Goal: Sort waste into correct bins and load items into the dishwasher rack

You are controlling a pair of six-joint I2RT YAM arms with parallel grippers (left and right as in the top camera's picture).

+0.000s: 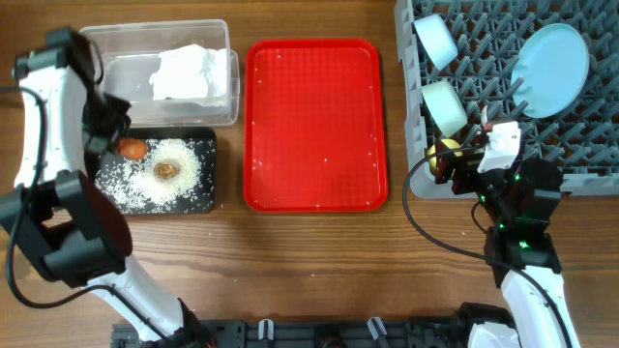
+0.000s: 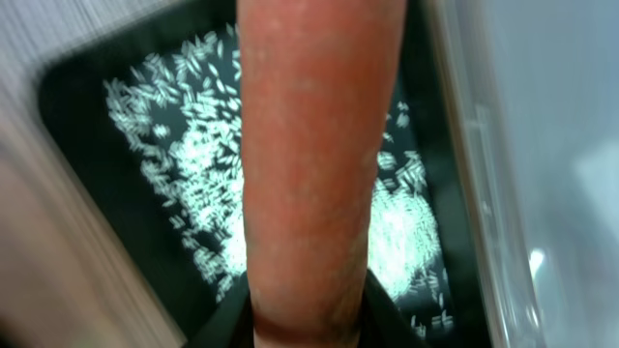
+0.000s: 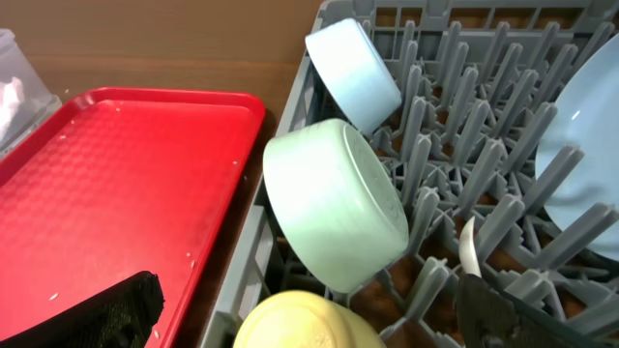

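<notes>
My left gripper is shut on the orange carrot and holds it over the left end of the black tray. The tray holds loose rice and a brown lump. The crumpled napkin lies in the clear tub. The grey rack holds the light-blue bowl, pale-green bowl, plate, yellow cup and white spoon. My right gripper is open, its fingers either side of the cup.
The flat red serving tray lies between the bins and the rack, with a few rice grains on it. The clear tub's wall stands right beside the carrot. Bare wooden table runs along the front.
</notes>
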